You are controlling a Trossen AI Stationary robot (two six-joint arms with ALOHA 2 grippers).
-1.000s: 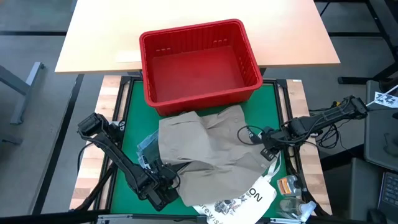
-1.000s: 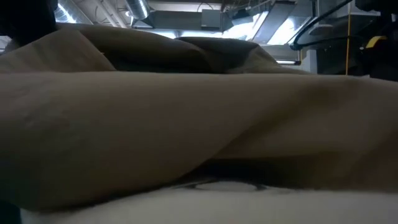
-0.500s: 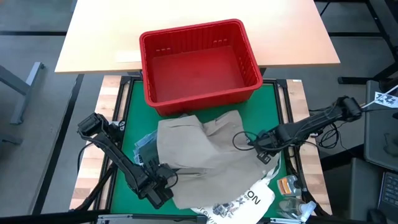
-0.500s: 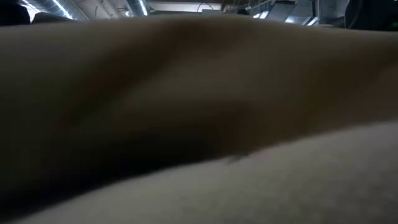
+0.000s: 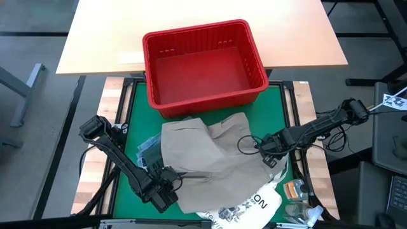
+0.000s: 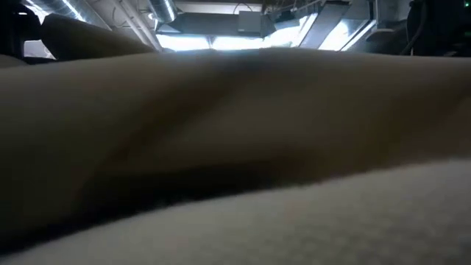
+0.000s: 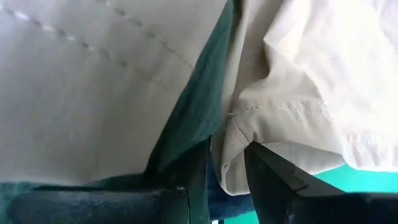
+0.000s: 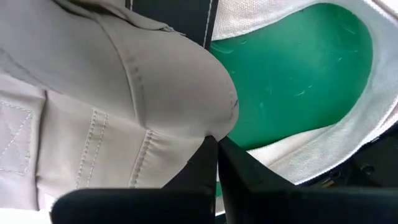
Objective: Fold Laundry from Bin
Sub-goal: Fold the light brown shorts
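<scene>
The khaki garment point(image 5: 210, 152) lies crumpled on the green mat point(image 5: 280, 102), just in front of the red bin point(image 5: 203, 63), whose floor shows bare. The garment fills much of the low view point(image 6: 221, 110). Its near part lies over the white printed tote bag point(image 5: 251, 205). A dark green garment point(image 5: 149, 151) sticks out from under its left side. My left gripper point(image 5: 166, 184) stands open at the garment's near-left corner, with a stitched hem point(image 7: 231, 146) between its fingers. My right gripper point(image 5: 270, 154) is shut at the garment's right edge. My left gripper has the khaki hem corner point(image 7: 231, 146) in the gap between its open fingers, which slant steeply down. Whether a finger point(image 7: 264, 168) touches the cloth, I cannot tell. My right gripper pinches a rounded bulge of the khaki garment's right edge point(image 8: 214, 127) at its fingertips, from above, pointing down. One layer or several, I cannot tell. The cloth swells away from the fingertips above the mat.
The tote bag's edge point(image 8: 379, 118) curves around bare green mat point(image 8: 298, 74) beside my right gripper. Small bottles and packets point(image 5: 297, 192) sit at the near right corner. A light wooden tabletop point(image 5: 191, 19) lies beyond the bin.
My right gripper has sunk and gone a little toward the table's left edge, taking the garment's right edge with it. My left gripper has tipped at the wrist and shifted slightly left. In the low view the khaki cloth has come nearer.
</scene>
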